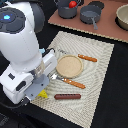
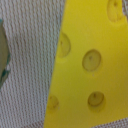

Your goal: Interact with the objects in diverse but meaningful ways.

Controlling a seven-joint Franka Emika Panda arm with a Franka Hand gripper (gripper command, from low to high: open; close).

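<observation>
The yellow holed cheese wedge (image 2: 87,60) fills most of the wrist view, lying flat on the woven mat very close below the camera. In the exterior view only a small yellow corner of the cheese (image 1: 44,93) shows under the arm's hand. My gripper (image 1: 36,89) hangs low right over it; its fingers are hidden in both views. An olive-grey edge with a teal rim, probably the carton (image 2: 2,52), sits beside the cheese. The thin brown sausage (image 1: 67,96) lies on the mat's near side. The red tomato (image 1: 73,4) rests in a dark pot at the back.
A tan round plate (image 1: 68,66) sits mid-mat (image 1: 97,85), with an orange-handled knife (image 1: 88,58) beyond it and a fork (image 1: 69,81) in front. Two dark pots (image 1: 91,16) and a beige bowl (image 1: 123,17) stand on the brown board at the back.
</observation>
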